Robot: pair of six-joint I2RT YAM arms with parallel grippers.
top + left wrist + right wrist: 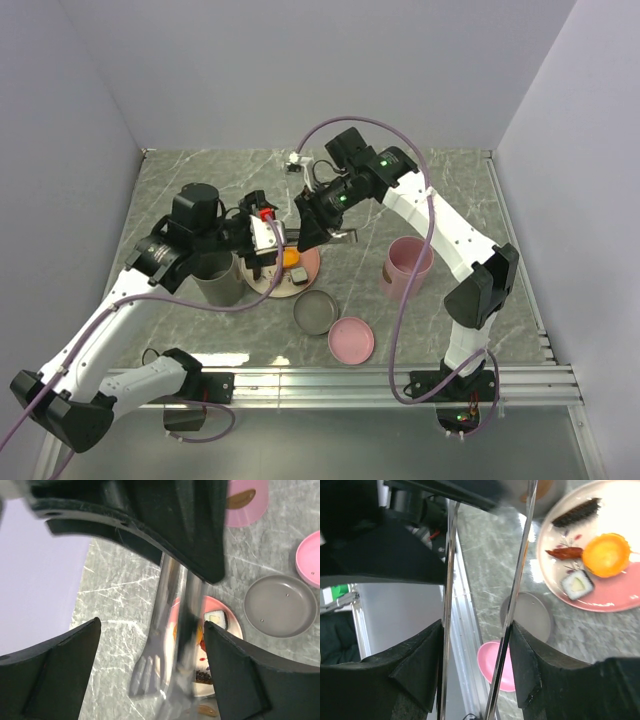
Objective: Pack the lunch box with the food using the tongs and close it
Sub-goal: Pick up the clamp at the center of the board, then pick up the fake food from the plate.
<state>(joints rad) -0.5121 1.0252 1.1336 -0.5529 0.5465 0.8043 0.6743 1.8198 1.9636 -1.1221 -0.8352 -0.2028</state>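
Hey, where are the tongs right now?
The tongs are held between the right gripper's jaws, near the middle of the table in the top view. The left wrist view shows their tips down by the rim of the plate.

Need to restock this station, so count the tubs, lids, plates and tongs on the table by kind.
Tubs: 2, the pink tub and the grey tub
Lids: 2, the grey lid and the pink lid
Plates: 1, the plate with food on it
Tongs: 1, the tongs
Total: 6
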